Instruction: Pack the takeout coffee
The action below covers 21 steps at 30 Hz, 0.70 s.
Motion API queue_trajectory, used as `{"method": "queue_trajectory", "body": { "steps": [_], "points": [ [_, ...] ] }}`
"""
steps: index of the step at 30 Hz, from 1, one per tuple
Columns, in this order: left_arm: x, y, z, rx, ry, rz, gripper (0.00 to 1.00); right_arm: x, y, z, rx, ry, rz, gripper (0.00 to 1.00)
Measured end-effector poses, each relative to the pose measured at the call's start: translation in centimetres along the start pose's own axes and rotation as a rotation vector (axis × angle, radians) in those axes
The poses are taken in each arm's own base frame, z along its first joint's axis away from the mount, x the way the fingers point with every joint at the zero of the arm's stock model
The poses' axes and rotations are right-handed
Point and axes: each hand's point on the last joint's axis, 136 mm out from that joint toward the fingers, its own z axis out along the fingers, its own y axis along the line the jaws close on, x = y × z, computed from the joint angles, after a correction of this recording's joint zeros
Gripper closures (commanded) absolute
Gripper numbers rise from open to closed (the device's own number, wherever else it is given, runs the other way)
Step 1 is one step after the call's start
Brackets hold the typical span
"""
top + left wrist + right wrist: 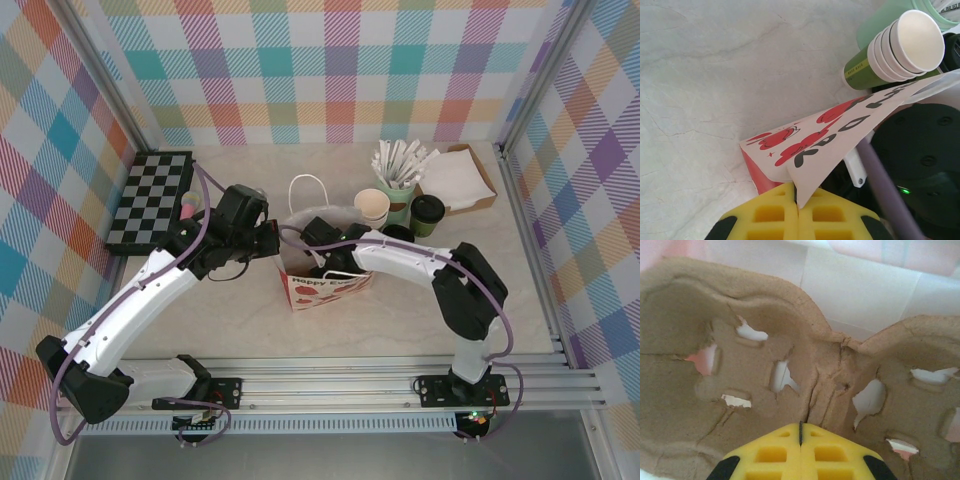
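work surface: a pale, marble-patterned table [230, 310], enclosed on three sides by pastel plaid walls [300, 70], with an aluminium rail [350, 385] along the near edge carrying both arm bases. a black-and-white checkerboard [150, 200] lies flat at the left rear. at centre stands a white paper bag [330, 285] printed with red hearts, mouth up. inside it sits a brown pulp cup carrier [740, 405]; white bag paper shows through its cut-outs. the left gripper [798, 200] is clenched on the bag's left rim, the paper edge pinched between its yellow pads. the right gripper [800, 427] reaches down into the bag, fingers pressed together at the carrier's centre ridge; whether any pulp is pinched cannot be told. right of the bag: a stack of green cups [372, 208] with cream insides, a mint cup [885, 17] holding white wrapped sticks [400, 158], and a cardboard tray [485, 180] of napkins [455, 175]. the takeout coffee [428, 212] stands upright on the table, lid on, just right of the cup stack, outside the bag.
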Motion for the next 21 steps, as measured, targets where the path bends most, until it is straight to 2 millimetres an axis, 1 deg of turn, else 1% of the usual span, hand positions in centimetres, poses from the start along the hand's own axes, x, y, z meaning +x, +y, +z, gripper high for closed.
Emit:
{"method": "queue_trajectory", "body": {
  "steps": [3,5,10,12,16,18,21],
  "points": [
    [-0.1,0.1,0.0,-0.007,-0.003,0.0,1.0,0.1,-0.1,0.9,0.007,0.016,-0.006,0.92],
    [0.0,0.1,0.0,-0.007,-0.003,0.0,1.0,0.1,-0.1,1.0,0.008,0.016,-0.006,0.91],
    [-0.1,0.1,0.0,-0.005,-0.005,-0.001,1.0,-0.2,0.1,0.4,0.003,0.006,-0.02,0.86],
    [-0.1,0.1,0.0,-0.004,-0.005,-0.001,1.0,-0.3,0.4,-0.3,-0.014,-0.011,-0.041,0.84],
    [-0.1,0.1,0.0,-0.003,-0.004,-0.001,1.0,-0.2,1.1,-1.8,-0.057,-0.045,-0.104,0.85],
    [-0.1,0.1,0.0,-0.003,-0.003,-0.001,1.0,0.1,1.4,-1.9,-0.073,-0.044,-0.14,0.86],
    [-0.1,0.1,0.0,-0.003,-0.003,-0.002,1.0,0.8,1.4,-1.3,-0.087,-0.023,-0.187,0.86]
  ]
}}
